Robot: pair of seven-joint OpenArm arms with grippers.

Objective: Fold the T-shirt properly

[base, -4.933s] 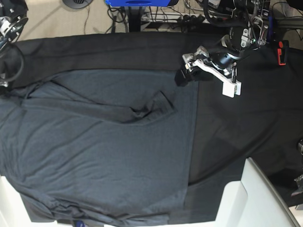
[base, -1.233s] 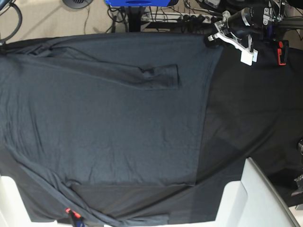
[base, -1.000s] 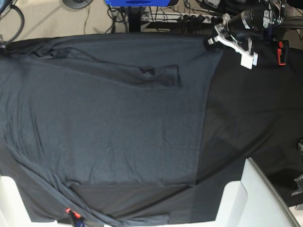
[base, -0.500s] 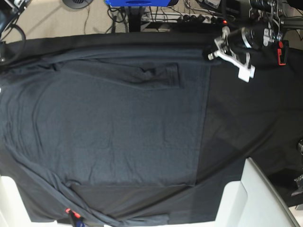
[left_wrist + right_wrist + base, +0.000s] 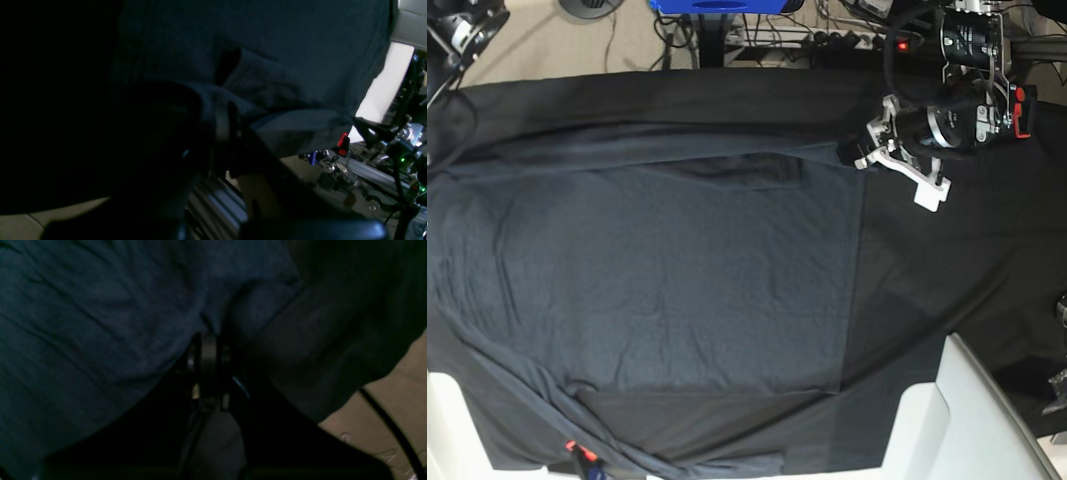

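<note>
T-shirt [image 5: 657,270] lies spread across the black table cloth [image 5: 957,250], far edge folded over. Left gripper [image 5: 859,152] pinches its far corner; right gripper [image 5: 208,340] is clamped on bunched shirt fabric.

Charcoal T-shirt [image 5: 657,270] spread flat, top edge folded.

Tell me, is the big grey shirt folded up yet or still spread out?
Mostly spread out. The charcoal-grey knit T-shirt lies wide across the black table cloth; only its far edge is lifted and turned over.
</note>
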